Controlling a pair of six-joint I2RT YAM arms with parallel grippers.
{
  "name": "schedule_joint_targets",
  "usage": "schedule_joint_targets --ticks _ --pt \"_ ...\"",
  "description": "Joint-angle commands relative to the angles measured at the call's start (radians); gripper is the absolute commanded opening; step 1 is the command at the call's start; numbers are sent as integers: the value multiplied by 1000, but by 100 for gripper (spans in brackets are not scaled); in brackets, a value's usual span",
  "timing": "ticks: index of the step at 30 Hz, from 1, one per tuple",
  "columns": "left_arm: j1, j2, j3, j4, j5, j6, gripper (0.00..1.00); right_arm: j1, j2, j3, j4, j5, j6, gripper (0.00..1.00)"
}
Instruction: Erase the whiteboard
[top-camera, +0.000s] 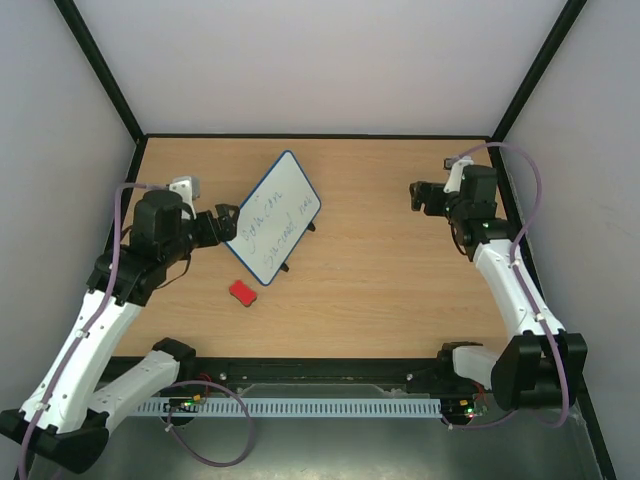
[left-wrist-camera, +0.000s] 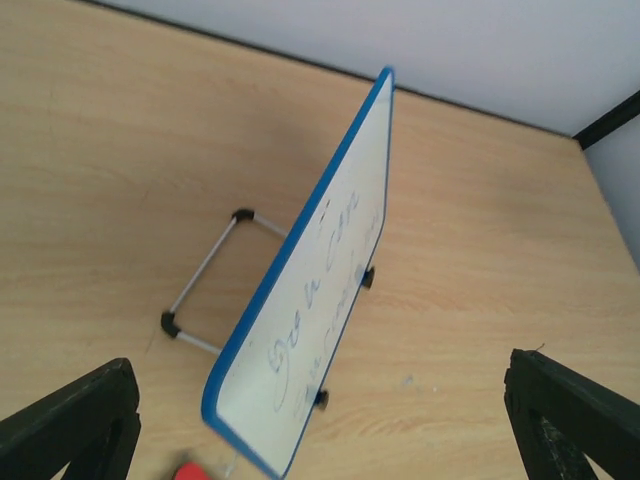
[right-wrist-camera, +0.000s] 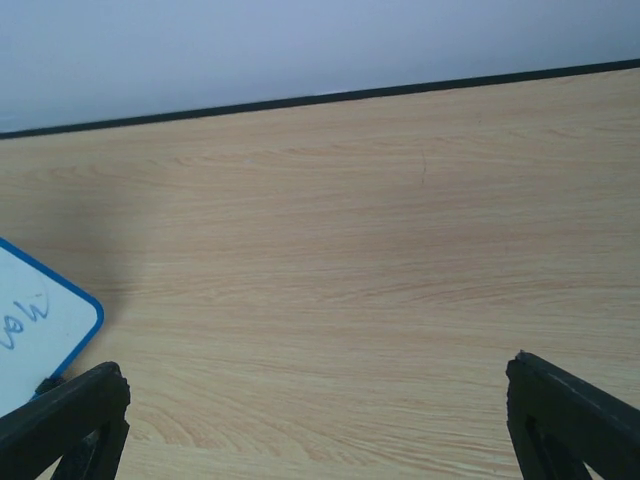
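The whiteboard (top-camera: 275, 217) stands tilted on its wire stand left of the table's middle, blue-rimmed, with dark handwriting on its face. It also shows in the left wrist view (left-wrist-camera: 315, 290) and its corner in the right wrist view (right-wrist-camera: 40, 335). A small red eraser block (top-camera: 242, 293) lies on the table just in front of the board; its top shows in the left wrist view (left-wrist-camera: 188, 472). My left gripper (top-camera: 222, 222) is open and empty, right beside the board's left edge. My right gripper (top-camera: 420, 196) is open and empty, far right of the board.
The wooden table (top-camera: 380, 280) is walled in by white panels with black edges on three sides. The board's wire stand (left-wrist-camera: 205, 275) with black feet reaches out behind it. A cable tray (top-camera: 300, 408) runs along the near edge between the arm bases.
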Motion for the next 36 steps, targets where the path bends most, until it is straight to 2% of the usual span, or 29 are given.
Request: schedule_joint_targets --ticks 1,5,8,10,14,19,22,23,24,27,28,36 --pt "-5 27 18 -180 -21 -103 94 -8 -3 -24 6 -62 -75 98" --pt "-4 75 37 -430 -161 -246 89 -8 7 -37 -37 -234 -190 99" --pt "-1 90 -1 -489 -197 -313 87 -8 24 -71 -32 -331 -227 97" --pt "15 92 -56 -473 -201 -360 81 -8 49 -89 -30 -367 -240 95" --pt "92 82 -191 -385 -148 -405 72 -8 99 -78 -47 -332 -227 88" --pt "215 112 -323 -239 -56 -350 62 -8 96 -97 -42 -360 -218 87" --pt "277 147 -386 -146 -5 -322 47 -8 97 -108 -42 -373 -221 86" --pt "293 159 -405 -114 17 -316 45 -8 94 -114 -41 -371 -223 86" --pt "310 167 -427 -69 44 -310 41 -8 93 -115 -40 -369 -226 86" --pt "356 191 -504 102 163 -299 10 -8 91 -117 -39 -362 -224 86" --pt "365 206 -523 142 183 -298 3 -8 88 -118 -40 -362 -224 86" --pt "383 400 -523 353 245 -282 2 -8 80 -122 -43 -351 -234 86"
